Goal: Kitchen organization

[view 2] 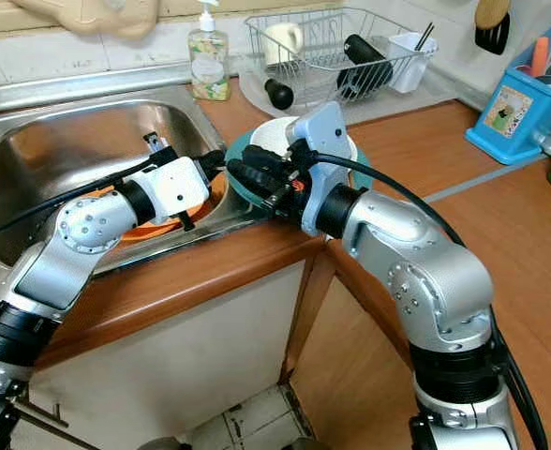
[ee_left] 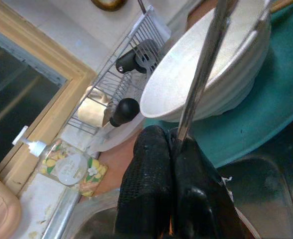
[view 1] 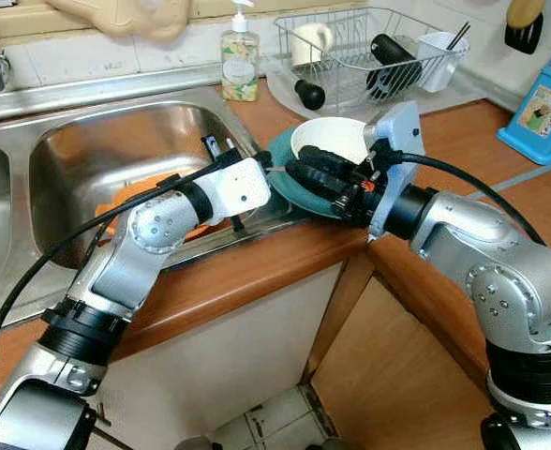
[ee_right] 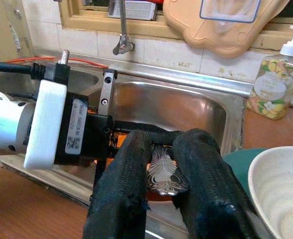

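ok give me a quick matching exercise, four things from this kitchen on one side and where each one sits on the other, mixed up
Things:
1. white bowl
2. soap bottle
3. dish rack
4. metal utensil

Places:
a. behind the sink by the tiled wall
b. on the teal plate
c. pinched in the left end effector
d. on the counter behind the bowl

Pairs: 1-b, 2-a, 3-d, 4-c

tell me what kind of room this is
A home kitchen, most likely: a stainless steel sink set in a wooden counter, a wire dish rack and a soap dispenser by the tiled wall.
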Controlling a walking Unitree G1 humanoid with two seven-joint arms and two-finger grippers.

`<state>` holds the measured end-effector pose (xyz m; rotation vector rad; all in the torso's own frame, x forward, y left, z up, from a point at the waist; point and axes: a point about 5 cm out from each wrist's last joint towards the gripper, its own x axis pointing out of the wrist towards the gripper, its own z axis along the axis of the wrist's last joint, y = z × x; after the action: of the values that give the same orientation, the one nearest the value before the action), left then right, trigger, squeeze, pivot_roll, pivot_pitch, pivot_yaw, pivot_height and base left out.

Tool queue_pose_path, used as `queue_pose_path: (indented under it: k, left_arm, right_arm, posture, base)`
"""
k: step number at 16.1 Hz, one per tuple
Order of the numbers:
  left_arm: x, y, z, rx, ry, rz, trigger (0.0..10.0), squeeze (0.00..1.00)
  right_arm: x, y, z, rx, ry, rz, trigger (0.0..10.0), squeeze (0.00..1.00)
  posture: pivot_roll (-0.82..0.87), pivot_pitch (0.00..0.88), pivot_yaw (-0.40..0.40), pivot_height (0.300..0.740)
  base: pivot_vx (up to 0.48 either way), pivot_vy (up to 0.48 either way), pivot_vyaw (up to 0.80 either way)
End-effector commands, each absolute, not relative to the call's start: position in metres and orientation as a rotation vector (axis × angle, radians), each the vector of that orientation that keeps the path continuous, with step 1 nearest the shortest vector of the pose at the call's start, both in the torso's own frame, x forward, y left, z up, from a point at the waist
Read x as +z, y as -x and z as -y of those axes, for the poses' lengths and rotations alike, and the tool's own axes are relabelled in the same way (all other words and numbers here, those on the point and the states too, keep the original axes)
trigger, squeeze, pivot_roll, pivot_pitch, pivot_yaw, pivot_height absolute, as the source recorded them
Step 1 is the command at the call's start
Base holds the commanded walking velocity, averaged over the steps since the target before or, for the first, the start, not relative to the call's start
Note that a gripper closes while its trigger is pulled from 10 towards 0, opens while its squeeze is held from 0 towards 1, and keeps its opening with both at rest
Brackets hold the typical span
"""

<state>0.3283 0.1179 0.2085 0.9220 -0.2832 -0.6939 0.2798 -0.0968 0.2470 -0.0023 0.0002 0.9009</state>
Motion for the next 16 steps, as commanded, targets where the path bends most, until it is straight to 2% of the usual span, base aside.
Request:
queue_pose_path:
  k: [1, 2, 7, 11, 12, 13, 14, 15, 16]
  left_arm:
    - [0.212, -0.333, -0.13, -0.654, -0.942, 0.262, 0.0, 0.0]
    - [0.211, -0.336, -0.137, -0.629, -0.955, 0.246, 0.0, 0.0]
    - [0.193, -0.359, -0.195, -0.481, -1.063, -0.017, 0.0, 0.0]
    - [0.169, -0.372, -0.213, -0.46, -1.08, -0.162, 0.0, 0.0]
    - [0.162, -0.375, -0.215, -0.461, -1.079, -0.208, 0.9, 0.0]
    - [0.157, -0.378, -0.217, -0.445, -1.077, -0.247, 2.4, 0.0]
    - [0.155, -0.379, -0.218, -0.442, -1.074, -0.262, 7.9, 0.0]
    - [0.15, -0.381, -0.217, -0.444, -1.074, -0.296, 10.0, 0.0]
    - [0.147, -0.382, -0.217, -0.447, -1.075, -0.317, 10.0, 0.0]
  right_arm:
    - [0.242, -0.28, 0.1, 0.877, 0.043, -0.02, 10.0, 1.0]
    - [0.241, -0.28, 0.101, 0.871, 0.061, -0.02, 10.0, 0.0]
    - [0.223, -0.274, 0.1, 0.878, 0.172, -0.085, 10.0, 0.0]
    - [0.212, -0.268, 0.092, 0.903, 0.208, -0.114, 10.0, 0.0]
    - [0.208, -0.268, 0.088, 0.901, 0.226, -0.121, 10.0, 0.0]
    - [0.204, -0.269, 0.086, 0.892, 0.248, -0.124, 10.0, 0.0]
    - [0.202, -0.269, 0.086, 0.886, 0.252, -0.125, 10.0, 0.0]
    - [0.2, -0.269, 0.084, 0.877, 0.258, -0.13, 10.0, 0.0]
    - [0.198, -0.27, 0.084, 0.87, 0.263, -0.133, 10.0, 0.0]
  posture:
    - [-0.13, 0.0, -0.022, 0.74]
    - [-0.14, 0.0, -0.024, 0.74]
    - [-0.14, 0.0, -0.023, 0.74]
    - [-0.14, 0.0, -0.022, 0.74]
    - [-0.15, 0.0, -0.021, 0.74]
    - [-0.15, 0.0, -0.021, 0.74]
    - [-0.15, 0.0, -0.021, 0.74]
    - [-0.15, 0.0, -0.021, 0.74]
    - [-0.15, 0.0, -0.019, 0.74]
  base:
    - [0.0, 0.0, 0.0]
    - [0.0, 0.0, 0.0]
    - [0.0, 0.0, 0.0]
    - [0.0, 0.0, 0.0]
    - [0.0, 0.0, 0.0]
    - [0.0, 0.0, 0.0]
    - [0.0, 0.0, 0.0]
    - [0.0, 0.0, 0.0]
    - [0.0, 0.0, 0.0]
